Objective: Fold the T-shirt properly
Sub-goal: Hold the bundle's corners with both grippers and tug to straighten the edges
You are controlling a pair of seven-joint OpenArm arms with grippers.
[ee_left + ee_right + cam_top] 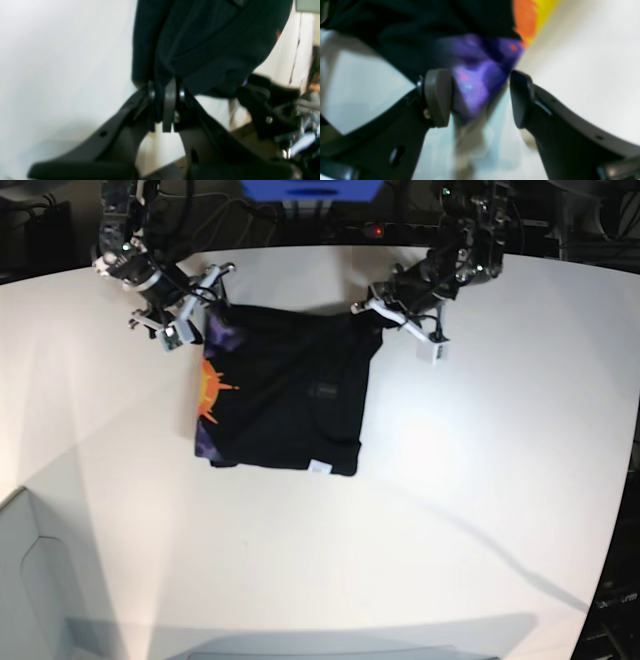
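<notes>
The black T-shirt [285, 395] lies partly folded on the white table [480, 480], with its orange-and-purple print [210, 390] along its left edge and a small white tag [320, 467] at its near edge. My left gripper [385, 312] is shut on the shirt's far right corner; in the left wrist view the fingers [169, 100] pinch black cloth [205, 45]. My right gripper [205, 305] is at the far left corner. In the right wrist view it [480, 97] is open, with the purple printed cloth [472, 82] between the pads, against the left pad [437, 97].
A blue object [310, 188] and cables sit behind the table's far edge. A pale box-like shape [30, 580] is at the near left corner. Both arms reach in from the back.
</notes>
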